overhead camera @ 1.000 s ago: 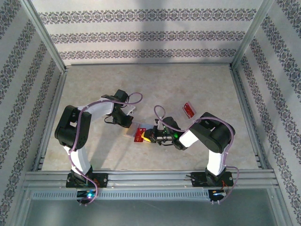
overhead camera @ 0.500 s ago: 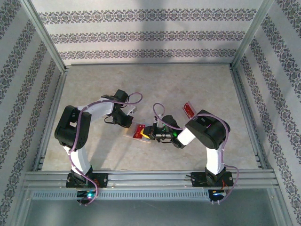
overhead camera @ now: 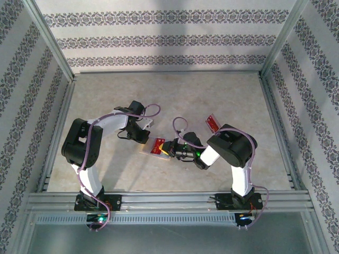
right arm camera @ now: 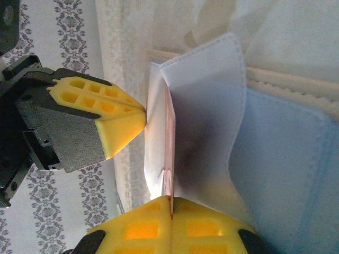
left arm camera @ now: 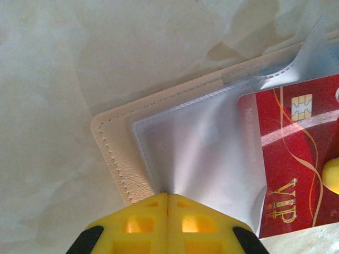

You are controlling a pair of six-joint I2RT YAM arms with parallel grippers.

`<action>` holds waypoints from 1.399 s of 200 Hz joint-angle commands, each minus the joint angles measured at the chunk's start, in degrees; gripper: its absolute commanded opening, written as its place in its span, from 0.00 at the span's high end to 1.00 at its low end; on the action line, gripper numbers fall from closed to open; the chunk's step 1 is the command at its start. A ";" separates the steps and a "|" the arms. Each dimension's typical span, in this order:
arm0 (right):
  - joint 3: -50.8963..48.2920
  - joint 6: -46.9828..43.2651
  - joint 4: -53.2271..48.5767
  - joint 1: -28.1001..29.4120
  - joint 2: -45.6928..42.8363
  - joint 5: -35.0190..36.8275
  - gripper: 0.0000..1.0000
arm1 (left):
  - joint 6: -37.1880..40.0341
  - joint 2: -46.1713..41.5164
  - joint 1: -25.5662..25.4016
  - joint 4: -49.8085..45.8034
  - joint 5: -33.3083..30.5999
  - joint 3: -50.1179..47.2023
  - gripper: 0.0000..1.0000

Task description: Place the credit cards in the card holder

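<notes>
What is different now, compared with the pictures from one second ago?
The right pincer, shut on a red card, moved slightly toward the back, and its arm swung left. Nothing was taken or released. The left pincer kept pinching the clear pocket; the other card stayed put.

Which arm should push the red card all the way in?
Right. The right tool is shut on the red card, already partway inside the card holder's clear pocket, which the left tool is pinching open.
</notes>
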 commanded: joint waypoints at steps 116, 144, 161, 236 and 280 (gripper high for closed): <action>2.27 -2.03 -13.17 2.98 -0.07 3.98 0.96 | 0.19 -0.90 -0.73 -1.09 -1.18 -0.86 0.99; 3.43 -4.99 -21.72 2.80 -4.03 4.39 0.89 | 0.45 -2.30 -0.70 -1.69 -1.84 0.02 0.97; 4.95 -6.83 -27.26 2.78 -5.60 4.51 0.86 | 0.50 -3.15 -0.70 -2.05 -3.15 0.57 0.97; 8.46 -7.69 -29.57 2.56 -3.30 3.65 0.93 | 0.85 -2.49 -0.63 -0.40 -5.22 -1.46 0.91; 9.25 -7.51 -29.65 2.54 -2.00 3.61 0.93 | 1.33 -0.90 -0.61 1.22 -6.57 -2.75 0.94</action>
